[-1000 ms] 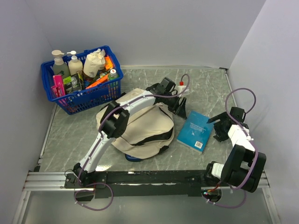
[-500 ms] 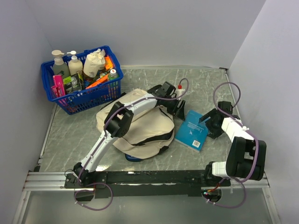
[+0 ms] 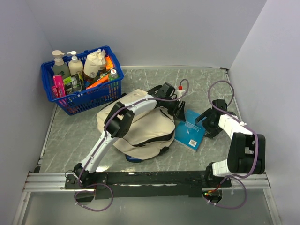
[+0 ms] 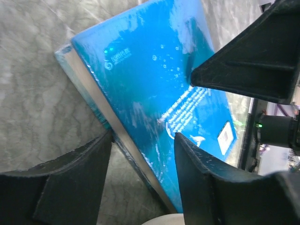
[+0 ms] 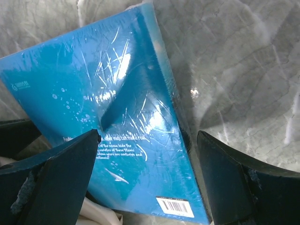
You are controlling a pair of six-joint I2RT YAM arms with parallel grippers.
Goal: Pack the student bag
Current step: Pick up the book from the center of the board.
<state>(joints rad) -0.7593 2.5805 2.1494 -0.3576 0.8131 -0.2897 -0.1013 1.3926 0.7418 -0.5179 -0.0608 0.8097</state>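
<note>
The student bag, cream-beige with black trim, lies slumped in the middle of the table; a sliver of its cloth shows beside the book. A blue shrink-wrapped book lies just right of it. My left gripper is at the book's far left corner. In the left wrist view this gripper is open, its jaws either side of the book's page edge. My right gripper is at the book's right side. It stands open, wide across the book's cover and right edge.
A blue plastic basket with several bottles and a small cloth pouch stands at the back left. A small white bottle with a red cap stands behind my left gripper. Walls close off the table's back and right sides.
My right gripper has swung left and forward onto the book, and the book has slid left toward the bag. My left gripper's jaws have narrowed a little around the book's edge.
</note>
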